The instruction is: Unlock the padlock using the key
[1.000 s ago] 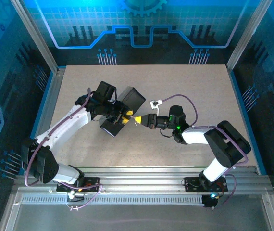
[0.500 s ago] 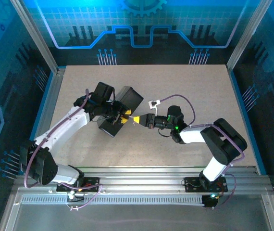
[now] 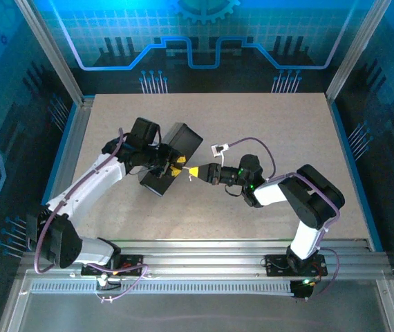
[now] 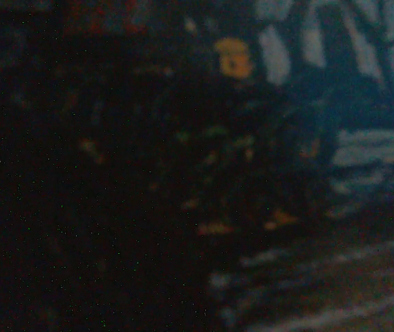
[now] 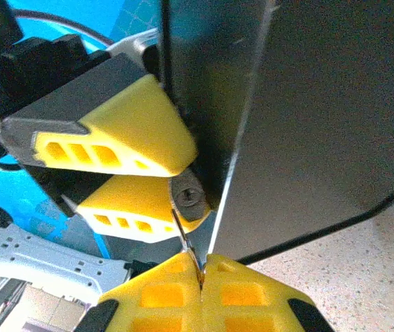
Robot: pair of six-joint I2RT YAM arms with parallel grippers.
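Evidently at the insertion step, judging by the layout. Over on the right gripper (image 5: 200, 268), yellow tips pressed together, pinching the tiny thin greyish metal key (image 5: 183, 241) by its rear end and leaving the blade free to slant up and ahead toward the keyhole. Over on the left gripper (image 5: 186, 180), yellow fingers closed in from both sides on the tiny dark-silvery metal padlock (image 5: 187, 196), apparently clamping it. Held that way, most likely, to stop the body swinging and to turn its keyway face toward the incoming blade. Padlock tight against the edge of the dark rectangular box (image 5: 301, 104), presumably hanging from a latch hidden there. Blade tip just beside the round keyway, not yet inside. Seen from above, grippers meeting nose to nose beside the box, both arms angled inward, seemingly to allow one straight push. Too dark and blurred from the left wrist to add anything. Next, probably, a fine push along the blade's axis, then a twist. Some risk of the thin key flexing or skating off the face if slightly off line.
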